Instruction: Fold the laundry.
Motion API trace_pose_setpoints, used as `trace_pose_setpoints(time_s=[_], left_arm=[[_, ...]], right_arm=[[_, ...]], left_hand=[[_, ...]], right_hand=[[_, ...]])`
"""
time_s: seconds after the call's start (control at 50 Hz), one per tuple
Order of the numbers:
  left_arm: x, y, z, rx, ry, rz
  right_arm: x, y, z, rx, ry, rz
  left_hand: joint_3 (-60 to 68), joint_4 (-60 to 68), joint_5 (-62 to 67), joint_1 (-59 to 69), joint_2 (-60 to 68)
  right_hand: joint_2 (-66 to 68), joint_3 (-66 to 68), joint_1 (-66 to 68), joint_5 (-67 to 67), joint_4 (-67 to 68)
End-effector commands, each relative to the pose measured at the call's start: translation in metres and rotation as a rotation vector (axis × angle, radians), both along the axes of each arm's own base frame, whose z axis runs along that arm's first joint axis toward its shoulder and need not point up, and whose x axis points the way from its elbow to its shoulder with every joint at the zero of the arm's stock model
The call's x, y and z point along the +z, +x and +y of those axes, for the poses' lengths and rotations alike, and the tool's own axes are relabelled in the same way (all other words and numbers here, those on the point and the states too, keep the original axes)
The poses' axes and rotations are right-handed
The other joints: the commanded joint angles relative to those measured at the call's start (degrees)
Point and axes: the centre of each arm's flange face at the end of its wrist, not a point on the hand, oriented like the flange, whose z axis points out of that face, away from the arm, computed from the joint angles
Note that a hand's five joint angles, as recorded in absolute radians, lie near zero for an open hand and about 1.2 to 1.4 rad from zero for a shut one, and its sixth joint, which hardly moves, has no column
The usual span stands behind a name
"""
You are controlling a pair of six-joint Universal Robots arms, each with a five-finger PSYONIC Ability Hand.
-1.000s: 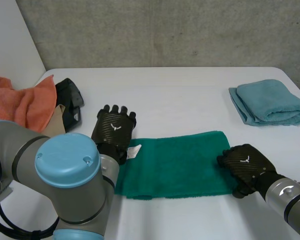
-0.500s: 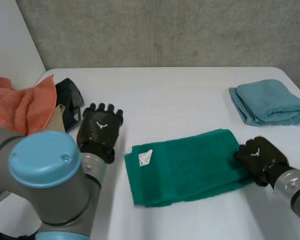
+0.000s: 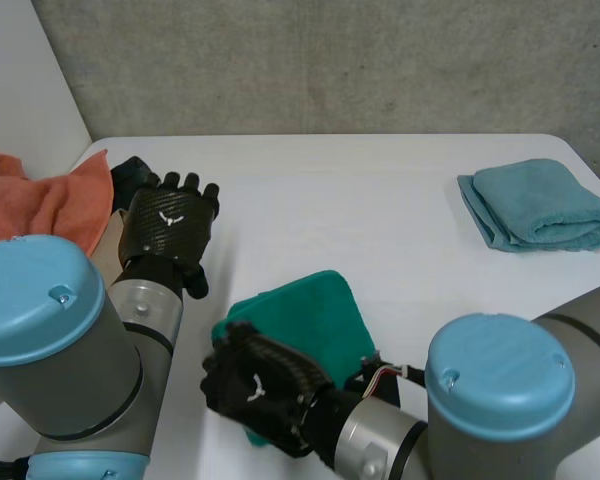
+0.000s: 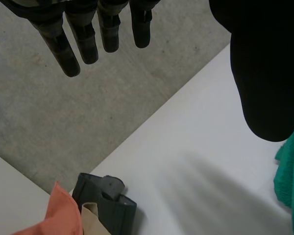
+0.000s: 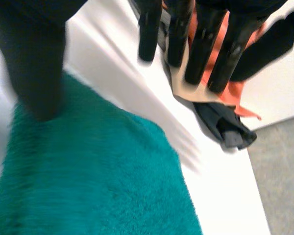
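Observation:
A green towel [image 3: 305, 318] lies folded over on itself in the middle of the white table [image 3: 380, 200]. My right hand [image 3: 263, 380] hovers at the towel's near left end, reached across from the right. In the right wrist view its fingers [image 5: 205, 44] are straight and spread above the green towel [image 5: 88, 181], holding nothing. My left hand [image 3: 168, 225] is raised to the left of the towel, apart from it. Its fingers [image 4: 78, 44] are straight, with the towel's edge [image 4: 289, 181] below the thumb.
A folded light-blue towel [image 3: 540, 205] rests at the far right. An orange cloth [image 3: 40, 205], a tan cloth [image 3: 105, 245] and a black item [image 3: 135, 180] are piled at the table's left edge, just beyond the left hand.
My right hand swept the towel's right end across to the left, folding it over, then opened. My left hand drew away to the left and farther back, off the towel.

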Motion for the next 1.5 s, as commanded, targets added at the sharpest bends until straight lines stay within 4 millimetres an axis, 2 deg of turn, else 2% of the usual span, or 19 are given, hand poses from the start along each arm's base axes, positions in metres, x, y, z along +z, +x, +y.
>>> trace_pose_setpoints(time_s=[0.02, 0.04, 0.1, 0.12, 0.2, 0.32, 0.48, 0.62, 0.72, 0.82, 0.88, 0.98, 1.06, 1.12, 1.24, 1.32, 1.5], left_arm=[[0.012, -0.008, -0.002, -0.016, -0.030, 0.047], [0.012, -0.011, 0.000, -0.023, -0.028, 0.057], [0.013, -0.021, 0.008, -0.068, -0.012, 0.103], [0.013, -0.023, 0.010, -0.081, -0.006, 0.114], [0.002, -0.028, 0.015, -0.129, 0.053, 0.134], [-0.023, -0.025, 0.023, -0.119, 0.210, 0.110], [-0.050, -0.021, 0.029, -0.093, 0.352, 0.094], [-0.070, -0.020, 0.032, -0.086, 0.411, 0.052], [-0.075, -0.022, 0.038, -0.100, 0.429, 0.030], [-0.072, -0.023, 0.039, -0.109, 0.426, 0.030], [-0.064, -0.024, 0.039, -0.116, 0.406, 0.044], [-0.023, -0.021, 0.035, -0.119, 0.307, 0.133], [-0.008, -0.010, 0.024, -0.080, 0.270, 0.166], [-0.002, -0.002, 0.017, -0.050, 0.254, 0.184], [-0.004, 0.002, 0.016, -0.053, 0.268, 0.186], [-0.008, 0.003, 0.017, -0.067, 0.285, 0.184], [-0.009, 0.004, 0.017, -0.065, 0.288, 0.184]], right_arm=[[0.046, -0.025, -0.057, -0.273, 0.277, -0.236], [0.055, -0.035, -0.072, -0.348, 0.361, -0.306], [0.062, -0.048, -0.091, -0.437, 0.485, -0.383], [0.062, -0.056, -0.100, -0.486, 0.554, -0.413], [0.050, -0.067, -0.112, -0.566, 0.640, -0.388], [0.013, -0.064, -0.119, -0.598, 0.664, -0.211], [-0.016, -0.060, -0.124, -0.607, 0.716, -0.110], [-0.031, -0.060, -0.127, -0.635, 0.727, -0.076], [-0.027, -0.062, -0.131, -0.670, 0.694, -0.080], [-0.021, -0.063, -0.132, -0.666, 0.670, -0.088], [-0.014, -0.065, -0.131, -0.663, 0.656, -0.109], [0.007, -0.072, -0.124, -0.664, 0.595, -0.171], [0.020, -0.087, -0.131, -0.725, 0.546, -0.234], [0.027, -0.107, -0.143, -0.815, 0.523, -0.283], [0.038, -0.133, -0.164, -0.921, 0.457, -0.384], [0.038, -0.145, -0.173, -0.963, 0.439, -0.404], [0.033, -0.145, -0.167, -0.962, 0.467, -0.388]], left_hand=[[-2.04, -1.74, -2.80, -1.41, -1.60], [-2.04, -1.74, -2.80, -1.41, -1.60], [-2.04, -1.74, -2.80, -1.41, -1.60], [-2.04, -1.74, -2.80, -1.41, -1.60], [-2.04, -1.74, -2.80, -1.41, -1.60], [-1.99, -1.70, -2.75, -1.37, -1.56], [-1.99, -1.70, -2.75, -1.37, -1.56], [-1.99, -1.70, -2.75, -1.37, -1.56], [-1.83, -1.53, -2.58, -1.20, -1.39], [-1.99, -1.70, -2.75, -1.37, -1.56], [-2.04, -1.74, -2.80, -1.41, -1.60], [-2.04, -1.74, -2.80, -1.41, -1.60], [-2.04, -1.74, -2.80, -1.41, -1.60], [-2.04, -1.74, -2.80, -1.41, -1.60], [-2.04, -1.74, -2.80, -1.41, -1.60], [-2.04, -1.74, -2.80, -1.41, -1.60], [-2.04, -1.74, -2.80, -1.41, -1.60]], right_hand=[[-13.60, -14.29, -8.29, -14.59, -14.39], [-13.60, -14.29, -8.29, -14.59, -14.39], [-13.60, -14.29, -8.29, -14.59, -14.39], [-13.60, -14.29, -8.29, -14.59, -14.39], [-13.60, -14.29, -8.29, -14.59, -14.39], [-13.60, -14.29, -8.29, -14.59, -14.39], [-13.60, -14.29, -8.29, -14.59, -14.39], [-13.60, -14.29, -8.29, -14.59, -14.39], [-13.60, -14.29, -8.29, -14.59, -14.39], [-13.60, -14.29, -8.29, -14.59, -14.39], [-13.60, -14.29, -8.29, -14.59, -14.39], [-13.60, -14.29, -8.29, -14.59, -14.39], [-13.60, -14.29, -8.29, -14.59, -14.39], [-13.60, -14.29, -8.29, -14.59, -14.39], [-13.60, -14.29, -8.29, -14.59, -14.39], [-13.60, -14.29, -8.29, -14.59, -14.39], [-13.60, -14.29, -8.29, -14.59, -14.39]])
